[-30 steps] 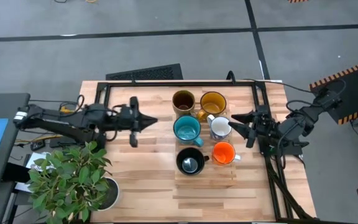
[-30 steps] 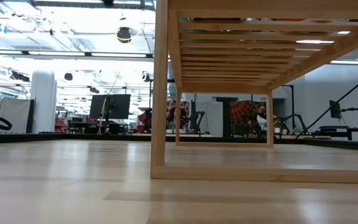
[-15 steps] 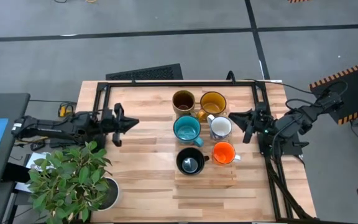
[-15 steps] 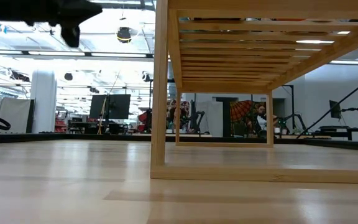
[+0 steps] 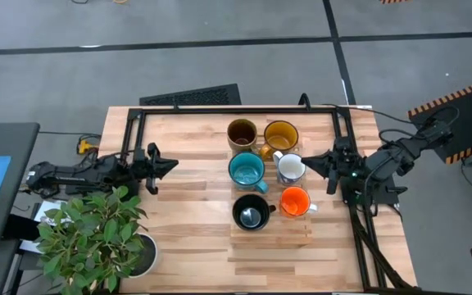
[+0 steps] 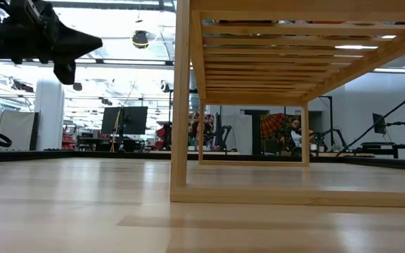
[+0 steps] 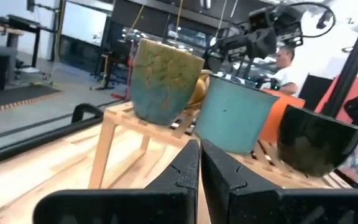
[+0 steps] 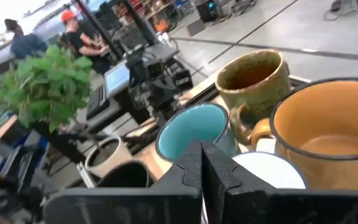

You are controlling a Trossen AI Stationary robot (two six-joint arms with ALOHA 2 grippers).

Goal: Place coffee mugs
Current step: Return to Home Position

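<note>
Six coffee mugs stand on a low slatted wooden rack (image 5: 270, 236) at mid-table: brown (image 5: 242, 133), mustard-yellow (image 5: 281, 135), teal (image 5: 246, 170), white (image 5: 290, 169), orange (image 5: 294, 201) and black (image 5: 250, 214). My left gripper (image 5: 173, 164) is shut and hovers left of the rack, pointing at it; the low view shows it (image 6: 97, 43) up in the air. My right gripper (image 5: 311, 162) is shut, its tip just right of the white mug (image 8: 272, 174), with nothing between the fingers.
A potted plant (image 5: 97, 233) fills the near left corner. A black frame rail (image 5: 236, 108) runs along the far edge and down both sides. Cables (image 5: 367, 246) trail along the right side. Bare wood lies between the left gripper and the rack.
My right gripper has shut beside the white mug, staying roughly in place. My left gripper, shut throughout, has drawn back from the rack toward the table's left edge. The mugs have stayed where they were.
</note>
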